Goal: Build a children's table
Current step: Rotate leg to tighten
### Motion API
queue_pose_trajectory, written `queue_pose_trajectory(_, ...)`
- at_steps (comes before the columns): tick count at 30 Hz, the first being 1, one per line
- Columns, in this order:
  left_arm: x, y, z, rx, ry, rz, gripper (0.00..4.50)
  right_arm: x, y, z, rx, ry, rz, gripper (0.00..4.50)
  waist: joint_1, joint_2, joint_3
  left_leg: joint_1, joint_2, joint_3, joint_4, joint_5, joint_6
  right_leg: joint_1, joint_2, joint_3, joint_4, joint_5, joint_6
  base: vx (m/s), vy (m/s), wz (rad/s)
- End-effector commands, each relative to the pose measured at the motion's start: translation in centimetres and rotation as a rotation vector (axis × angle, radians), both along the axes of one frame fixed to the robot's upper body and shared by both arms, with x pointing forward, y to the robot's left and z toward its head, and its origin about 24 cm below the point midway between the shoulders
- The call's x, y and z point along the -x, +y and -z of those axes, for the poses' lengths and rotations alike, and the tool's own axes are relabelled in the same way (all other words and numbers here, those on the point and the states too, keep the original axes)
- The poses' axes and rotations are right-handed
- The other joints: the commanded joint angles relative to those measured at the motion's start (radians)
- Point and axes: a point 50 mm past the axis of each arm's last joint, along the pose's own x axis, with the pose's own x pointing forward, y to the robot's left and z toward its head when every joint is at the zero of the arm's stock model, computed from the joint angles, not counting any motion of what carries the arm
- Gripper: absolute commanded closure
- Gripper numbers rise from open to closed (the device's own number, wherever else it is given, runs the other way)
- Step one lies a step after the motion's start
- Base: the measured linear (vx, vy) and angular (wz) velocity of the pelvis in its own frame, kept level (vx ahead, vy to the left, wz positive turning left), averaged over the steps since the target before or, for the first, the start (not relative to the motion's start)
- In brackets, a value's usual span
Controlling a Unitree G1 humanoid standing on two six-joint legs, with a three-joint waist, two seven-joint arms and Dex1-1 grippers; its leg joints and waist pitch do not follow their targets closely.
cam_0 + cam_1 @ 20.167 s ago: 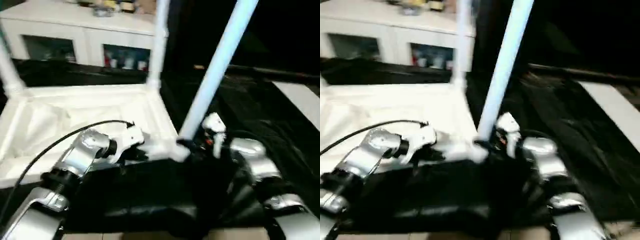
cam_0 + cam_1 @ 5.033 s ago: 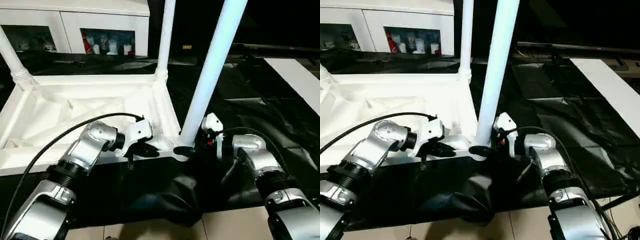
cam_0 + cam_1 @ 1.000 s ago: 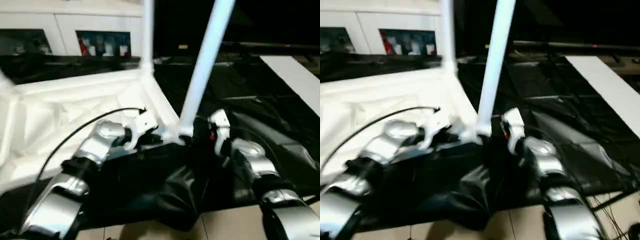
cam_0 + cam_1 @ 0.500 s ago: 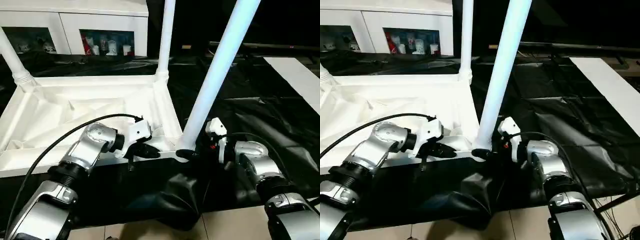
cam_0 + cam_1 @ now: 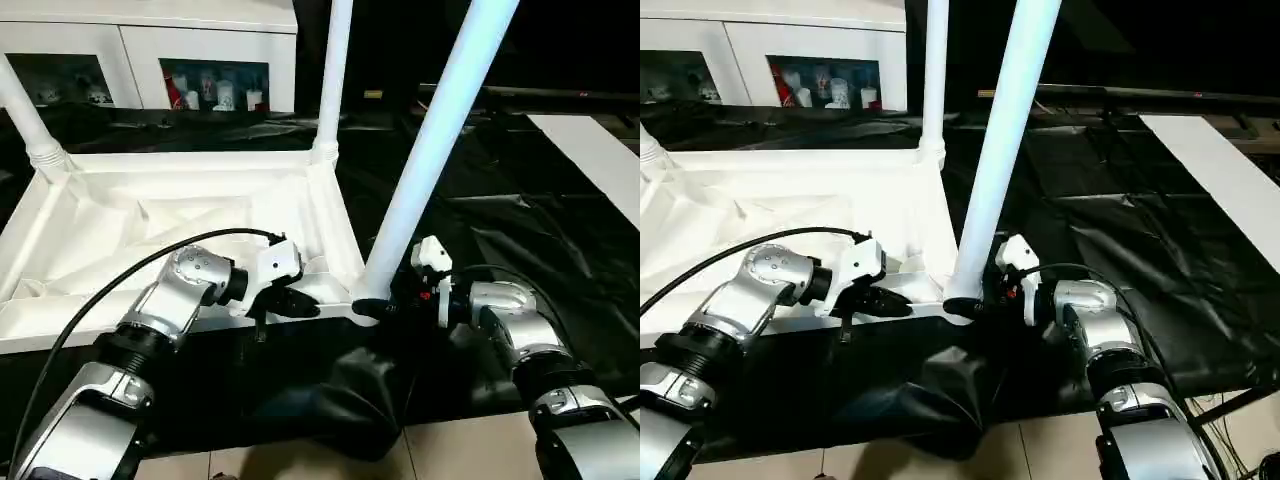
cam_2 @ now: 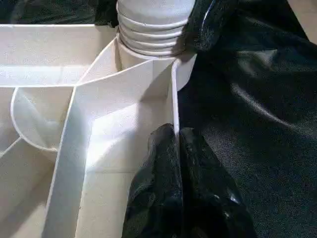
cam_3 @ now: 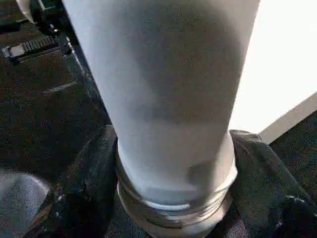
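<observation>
The children's table lies upside down: its white ribbed top point(image 5: 150, 215) rests on black sheeting, with one leg point(image 5: 333, 70) upright in the far right socket and another point(image 5: 25, 115) in the far left one. A third leg point(image 5: 430, 160) leans to the right out of the near right corner socket. My left gripper point(image 6: 177, 133) is shut on the top's thin rim wall just beside that socket. My right gripper point(image 7: 174, 136) is closed around the ribbed foot of the leaning leg, one black finger point(image 7: 94, 183) against each side.
Crumpled black sheeting point(image 5: 520, 220) covers the work surface and bunches up in front of the near corner. A flat white board point(image 5: 600, 150) lies at the far right. A white cabinet point(image 5: 150, 50) stands behind. Pale floor tiles point(image 5: 450, 445) show at the near edge.
The camera swung and settled. My right gripper's fingers have drawn in around the leaning leg's foot. The left gripper keeps its hold on the rim.
</observation>
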Motion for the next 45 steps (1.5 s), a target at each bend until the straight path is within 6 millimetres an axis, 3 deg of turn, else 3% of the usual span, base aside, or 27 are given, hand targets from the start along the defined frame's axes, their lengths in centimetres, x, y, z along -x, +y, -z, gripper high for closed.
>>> queue_pose_trajectory(1,-0.1,-0.9,1.3,-0.032,0.026,-0.063,4.50,-0.9,-0.3,0.9,0.051,-0.007,0.215,1.73,-0.003,0.004,-0.053,0.004,0.027,0.002,-0.058,-0.143,0.070,0.049,-0.060,0.045,-0.065,-0.112,-0.257,0.000,0.000,0.00)
queue_pose_trajectory(3,-0.4,-1.1,1.5,-0.030,0.027,-0.115,4.50,-1.2,-0.4,1.2,0.053,0.000,0.304,1.74,-0.011,0.003,-0.049,0.008,0.023,-0.001,-0.062,-0.218,0.030,0.048,-0.061,0.046,-0.081,-0.254,-0.223,0.000,0.000,0.00)
queue_pose_trajectory(6,-1.4,-2.1,2.1,-0.036,0.016,-0.258,4.50,-1.8,-0.3,2.3,0.056,0.038,0.556,1.74,-0.016,0.003,-0.047,0.012,0.022,-0.006,-0.065,-0.264,0.002,0.043,-0.061,0.045,-0.089,-0.351,-0.188,0.000,0.000,0.00)
queue_pose_trajectory(9,-2.2,-3.7,2.5,-0.054,0.010,-0.385,4.50,-2.2,0.5,3.2,0.080,0.087,0.794,1.75,-0.018,0.005,-0.051,0.012,0.021,-0.007,-0.066,-0.253,-0.006,0.040,-0.058,0.046,-0.087,-0.302,-0.183,0.000,0.000,0.00)
queue_pose_trajectory(14,-2.6,-5.0,2.5,-0.082,-0.020,-0.437,4.50,-2.7,2.3,3.1,0.115,0.078,0.851,1.75,-0.016,0.004,-0.055,0.009,0.018,-0.003,-0.063,-0.244,0.015,0.042,-0.055,0.047,-0.086,-0.245,-0.187,0.000,0.000,0.00)
queue_pose_trajectory(18,-2.7,-5.3,2.5,-0.091,-0.020,-0.430,4.50,-2.8,4.2,2.2,0.021,0.050,0.717,1.75,-0.013,0.001,-0.056,0.004,0.017,-0.002,-0.062,-0.226,0.035,0.047,-0.057,0.046,-0.085,-0.223,-0.186,0.000,0.000,0.00)
queue_pose_trajectory(19,-2.6,-5.3,2.5,-0.091,-0.025,-0.420,4.50,-2.8,4.5,1.8,-0.010,0.029,0.684,1.19,-0.013,-0.001,-0.056,0.002,0.018,-0.002,-0.061,-0.224,0.044,0.048,-0.057,0.045,-0.084,-0.219,-0.190,0.000,0.000,0.00)
queue_pose_trajectory(22,-2.6,-5.3,2.5,-0.079,-0.029,-0.399,4.50,-2.8,4.6,1.2,-0.040,-0.021,0.646,1.05,-0.012,0.000,-0.056,0.001,0.020,-0.002,-0.061,-0.201,0.055,0.050,-0.058,0.045,-0.081,-0.183,-0.205,0.000,0.000,0.00)
queue_pose_trajectory(27,-2.2,-4.6,2.7,-0.072,-0.031,-0.327,4.50,-3.0,3.0,0.6,-0.040,-0.064,0.620,0.54,-0.012,-0.004,-0.054,0.000,0.020,-0.003,-0.063,-0.211,0.061,0.051,-0.059,0.044,-0.084,-0.223,-0.202,0.000,0.000,0.00)
queue_pose_trajectory(29,-2.0,-4.0,2.7,-0.081,-0.040,-0.282,4.50,-2.9,2.3,0.5,-0.018,-0.068,0.548,0.42,-0.011,-0.002,-0.056,0.000,0.021,-0.003,-0.061,-0.194,0.070,0.053,-0.059,0.044,-0.081,-0.190,-0.210,0.000,0.000,0.00)
queue_pose_trajectory(30,-1.7,-3.4,2.7,-0.097,-0.049,-0.245,4.50,-2.4,1.6,0.4,0.029,-0.091,0.433,0.18,-0.013,-0.003,-0.056,-0.002,0.021,-0.003,-0.060,-0.188,0.076,0.055,-0.057,0.044,-0.079,-0.174,-0.215,0.000,0.000,0.00)
queue_pose_trajectory(35,-0.1,-2.5,2.2,-0.046,-0.006,-0.017,4.50,-1.1,0.0,0.0,0.030,-0.065,0.184,0.15,-0.009,-0.003,-0.058,-0.007,0.024,-0.002,-0.056,-0.150,0.117,0.062,-0.060,0.044,-0.073,-0.099,-0.245,0.000,0.000,0.00)
queue_pose_trajectory(36,0.2,-2.3,2.0,-0.038,0.006,0.027,4.50,-1.0,-0.2,-0.2,0.022,-0.064,0.148,0.15,-0.010,0.000,-0.058,-0.002,0.026,0.000,-0.055,-0.149,0.122,0.056,-0.060,0.046,-0.072,-0.087,-0.258,0.000,0.000,0.00)
queue_pose_trajectory(39,0.7,-1.8,1.6,-0.030,0.045,0.084,4.50,-0.8,-0.5,-0.7,0.001,-0.071,0.092,0.15,-0.008,0.006,-0.056,0.006,0.030,0.001,-0.058,-0.161,0.104,0.052,-0.060,0.046,-0.070,-0.100,-0.271,0.000,0.000,0.00)
queue_pose_trajectory(45,0.6,-1.0,1.1,-0.042,0.045,0.100,4.50,-0.3,-0.1,-0.8,-0.016,-0.058,-0.001,0.15,0.002,0.007,-0.056,0.007,0.032,0.003,-0.060,-0.166,0.080,0.054,-0.056,0.044,-0.063,-0.070,-0.276,0.000,0.000,0.00)
